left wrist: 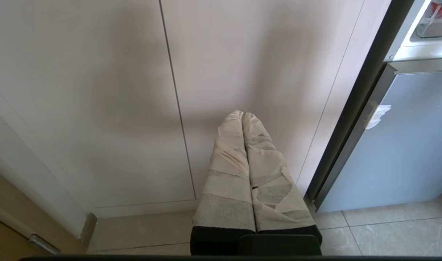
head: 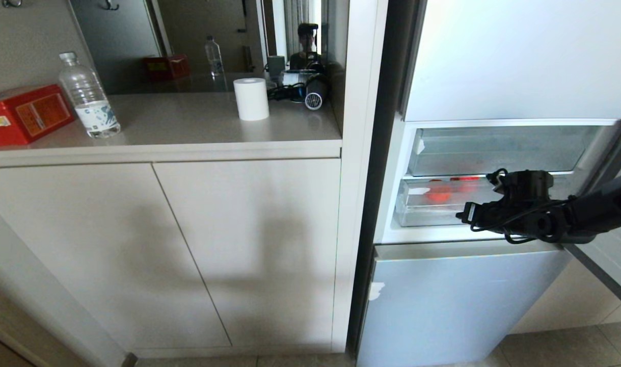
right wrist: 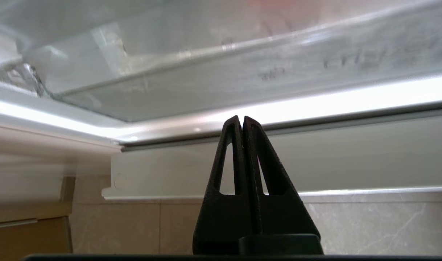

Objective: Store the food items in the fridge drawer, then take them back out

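Kitchen corner w/ pale cabinets on my left and an open fridge on my right. Centre of interest: the two food items, an orange-red fruit [head: 439,192] and a deeper red one [head: 464,184], sit side by side inside the fridge drawer [head: 417,209], a clear plastic bin in the fridge's middle section, under a shallower clear tray [head: 493,150]. Both fruits are seen through the drawer's transparent wall, towards its left half.

My right gripper [head: 465,215] hangs just in front of the drawer, arm reaching in from the right edge; its two black fingers [right wrist: 228,170] are pressed together w/ nothing between them. In the right wrist view the tips point at the pale rail below the drawer's underside; I can't tell if they touch it.

My guess at the step: fruits are stored, and I'm working the drawer front. If take-out comes next, I'd need the drawer out far enough to reach over its rim, then fingers spread to fit a round fruit.

My left gripper [left wrist: 242,117], tape-wrapped fingers closed and empty, is parked low facing the cabinet doors [left wrist: 97,108], near the floor tiles [left wrist: 387,232]. Further out: countertop [head: 188,125] w/ water bottle [head: 88,97], red box [head: 22,114], paper roll [head: 251,99]
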You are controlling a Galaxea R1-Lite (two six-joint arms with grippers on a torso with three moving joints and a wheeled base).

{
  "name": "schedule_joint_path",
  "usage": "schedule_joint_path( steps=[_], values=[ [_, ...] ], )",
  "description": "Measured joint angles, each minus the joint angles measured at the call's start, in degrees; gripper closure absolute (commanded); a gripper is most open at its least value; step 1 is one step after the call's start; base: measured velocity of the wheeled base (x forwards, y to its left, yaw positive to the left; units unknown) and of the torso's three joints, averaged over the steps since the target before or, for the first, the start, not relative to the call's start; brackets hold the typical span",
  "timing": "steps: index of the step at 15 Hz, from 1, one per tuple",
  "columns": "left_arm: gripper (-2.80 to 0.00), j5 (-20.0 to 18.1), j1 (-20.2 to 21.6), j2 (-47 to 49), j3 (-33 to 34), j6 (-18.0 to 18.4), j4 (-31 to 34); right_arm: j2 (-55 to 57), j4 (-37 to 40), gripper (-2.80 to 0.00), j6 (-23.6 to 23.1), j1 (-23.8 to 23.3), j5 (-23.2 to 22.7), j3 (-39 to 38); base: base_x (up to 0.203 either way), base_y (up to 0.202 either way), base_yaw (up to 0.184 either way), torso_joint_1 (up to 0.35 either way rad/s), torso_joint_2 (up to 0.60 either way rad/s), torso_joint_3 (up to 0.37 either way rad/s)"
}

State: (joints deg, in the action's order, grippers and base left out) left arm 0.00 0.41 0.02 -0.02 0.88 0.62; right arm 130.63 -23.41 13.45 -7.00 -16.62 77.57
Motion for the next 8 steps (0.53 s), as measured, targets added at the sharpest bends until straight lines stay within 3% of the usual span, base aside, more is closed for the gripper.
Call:
schedule_joint_path(
  steps=[4, 8],
  values=[
    [0.00, 0.0, 0.0, 0.0, 0.0, 0.0, 0.0, 0.0, -0.4, 0.00, -0.1, 0.1, 0.2, 0.7, 0.000, 0.000, 0.000, 0.000, 0.00, 0.000],
    [0.00, 0.0, 0.0, 0.0, 0.0, 0.0, 0.0, 3.8, -0.6, 0.00, 0.2, 0.4, 1.9, 7.2, 0.000, 0.000, 0.000, 0.000, 0.00, 0.000]
  ],
)
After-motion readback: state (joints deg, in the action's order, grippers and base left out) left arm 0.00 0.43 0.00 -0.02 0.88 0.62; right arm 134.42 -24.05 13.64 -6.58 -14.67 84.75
